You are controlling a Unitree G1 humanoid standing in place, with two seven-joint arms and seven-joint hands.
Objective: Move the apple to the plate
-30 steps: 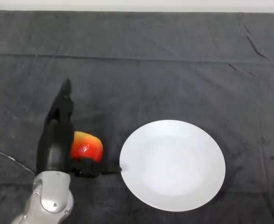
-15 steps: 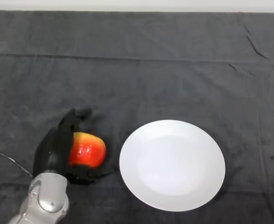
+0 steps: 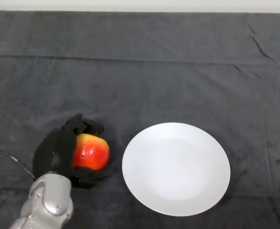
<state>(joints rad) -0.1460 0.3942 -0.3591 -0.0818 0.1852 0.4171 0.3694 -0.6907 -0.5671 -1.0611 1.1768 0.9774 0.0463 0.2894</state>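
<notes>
A red and yellow apple (image 3: 90, 151) is at the lower left of the dark cloth, just left of a white plate (image 3: 176, 167). My left hand (image 3: 55, 153) is black and wraps the apple from its left side. Its fingers (image 3: 85, 126) curl over the apple's far side and its thumb (image 3: 89, 175) curls under the near side. The apple's left part is hidden by the palm. A narrow strip of cloth separates the apple from the plate's left rim. The plate holds nothing.
The dark cloth (image 3: 144, 81) covers the whole table and has faint creases across the far part. A pale strip runs along the table's far edge at the top.
My fingers were straight and pointing away from me beside the apple. They have curled over its far side, and the thumb has drawn in, closing the hand round the apple.
</notes>
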